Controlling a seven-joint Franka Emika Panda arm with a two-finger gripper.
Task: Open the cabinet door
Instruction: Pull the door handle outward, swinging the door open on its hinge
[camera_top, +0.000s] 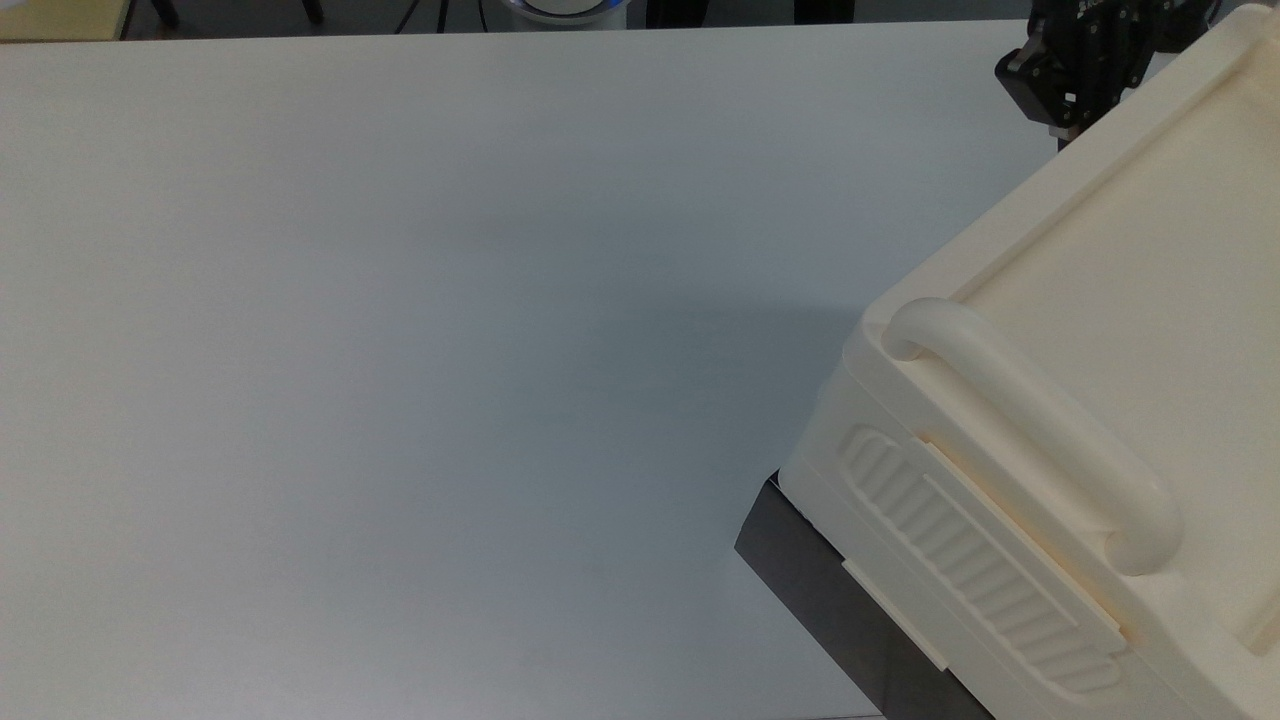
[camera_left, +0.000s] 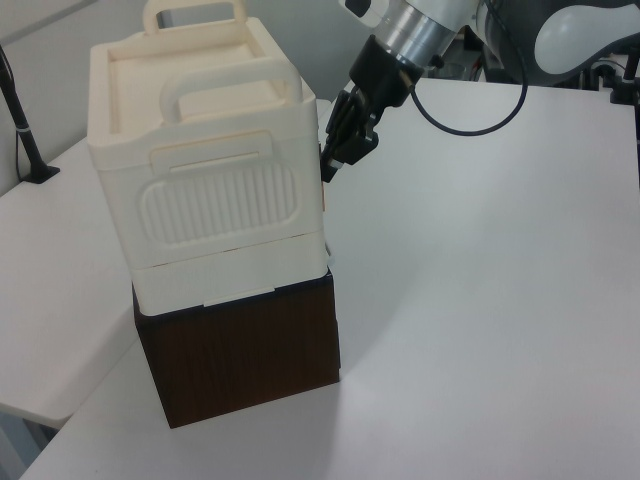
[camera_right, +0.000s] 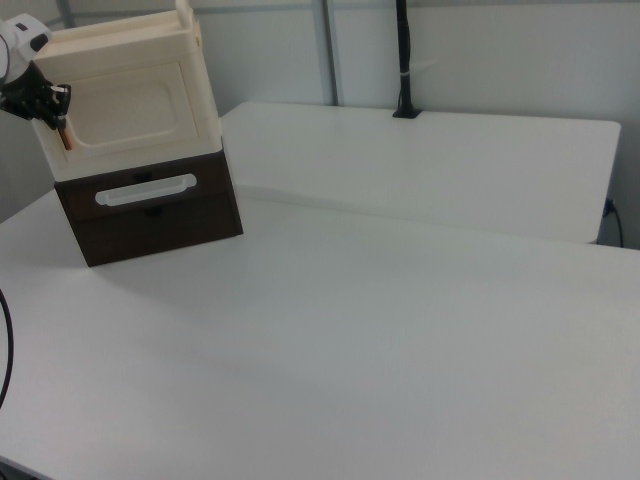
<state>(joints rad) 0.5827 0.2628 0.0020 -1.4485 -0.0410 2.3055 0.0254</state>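
The right view shows the door (camera_right: 128, 108), a recessed cream panel on the cabinet (camera_right: 140, 140), with a copper strip (camera_right: 62, 135) at the right view's left edge; a drawer with a pale handle (camera_right: 146, 190) sits below. The tool (camera_right: 50, 108) is at that strip; whether it grips it cannot be told. The left view shows the ribbed panel (camera_left: 218, 203) and handle bar (camera_left: 232, 82), with the tool (camera_left: 330, 170) at the cabinet's corner. In the top view the tool (camera_top: 1066, 120) sits at the top right over the white surface (camera_top: 420, 350). Its lettering is unreadable.
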